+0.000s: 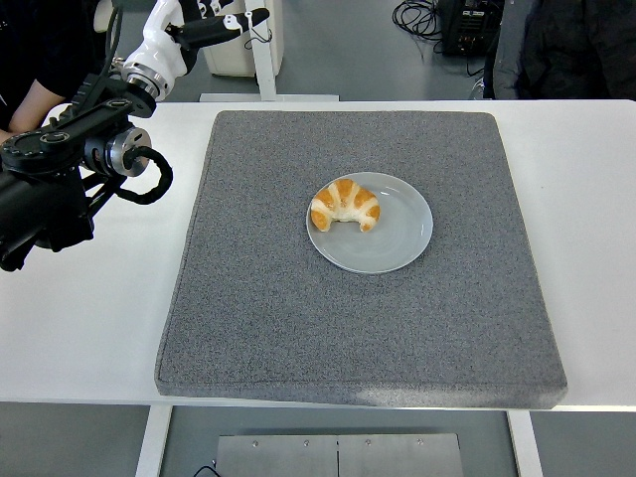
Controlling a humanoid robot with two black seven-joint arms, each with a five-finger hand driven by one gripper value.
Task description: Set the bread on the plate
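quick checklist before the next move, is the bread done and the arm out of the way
1. Bread on the plate: ok, it lies on the plate's left part.
2. Plate on the mat: ok, flat and well inside the mat's edges.
3. Left hand empty: ok, the fingers are spread and hold nothing.
4. Left hand away from the plate: ok, it is raised at the top left, beyond the mat's far left corner.
5. Right arm: cannot tell, it is out of view.
6. Person at the top left, close to the left arm: not ok, check before swinging that arm.
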